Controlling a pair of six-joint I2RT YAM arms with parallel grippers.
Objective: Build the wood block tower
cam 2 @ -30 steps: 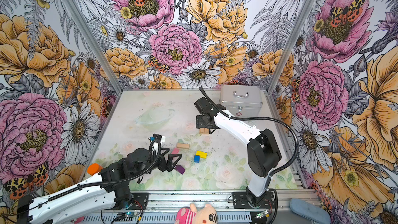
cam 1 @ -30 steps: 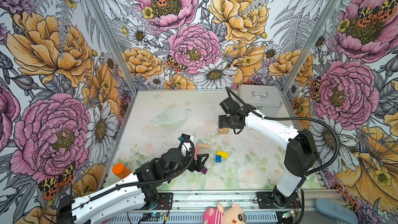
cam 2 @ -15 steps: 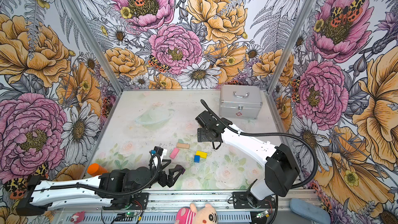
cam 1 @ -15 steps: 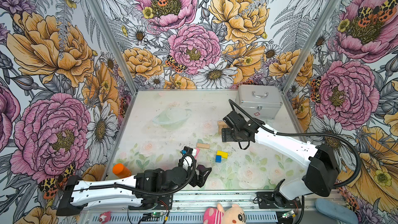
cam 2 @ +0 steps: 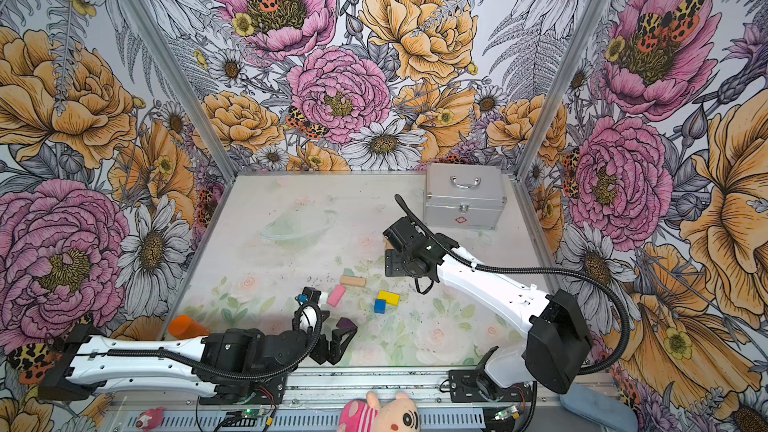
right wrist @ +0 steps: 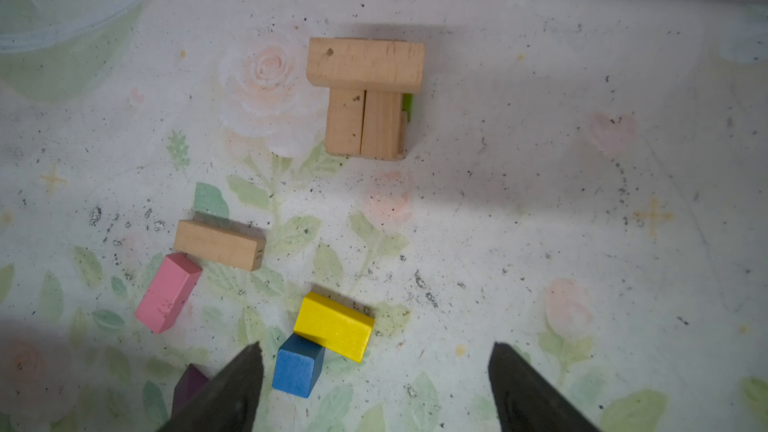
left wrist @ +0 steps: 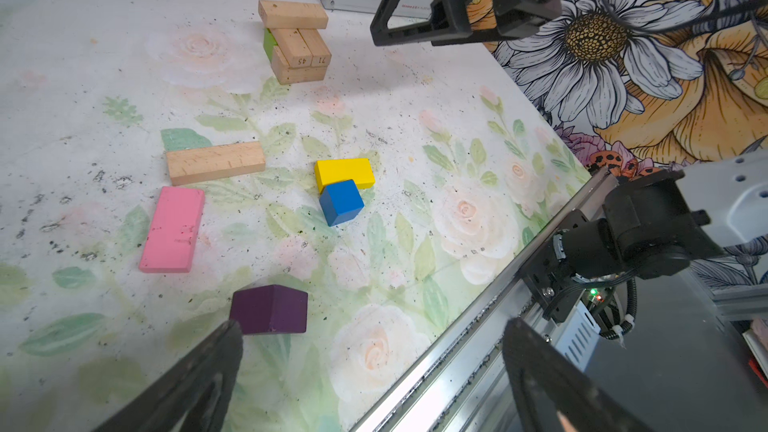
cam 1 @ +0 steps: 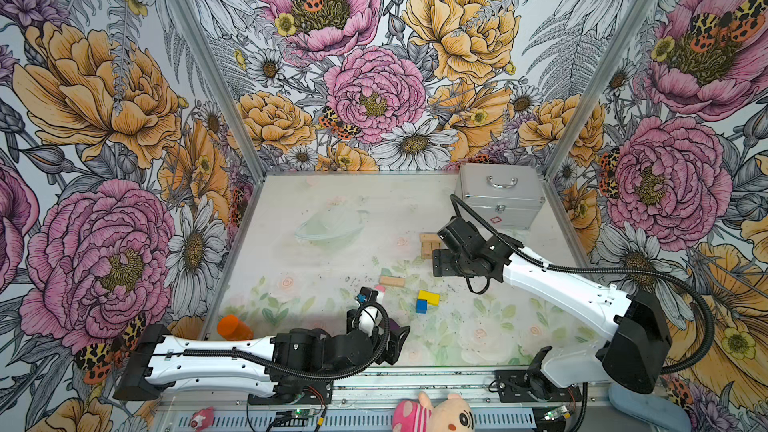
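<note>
Right end effector (right wrist: 374, 353) hangs above the worktop (right wrist: 582, 243), fingers spread wide and gripping nothing. Ahead of its fingertips stands the tower (right wrist: 365, 97): one tan bar laid across two side-by-side tan bars, with a green piece (right wrist: 408, 106) peeking out below. Closer to its tips, the yellow block (right wrist: 334, 326) touches the blue block (right wrist: 297, 365); a loose tan bar (right wrist: 218, 245) and the pink block (right wrist: 168, 292) lie off to one side. Left end effector (left wrist: 374, 328) is also apart and empty, with the purple block (left wrist: 270, 309) just beside one fingertip.

Loose blocks (cam 1: 392, 281) before the tower (cam 1: 427, 239)
</note>
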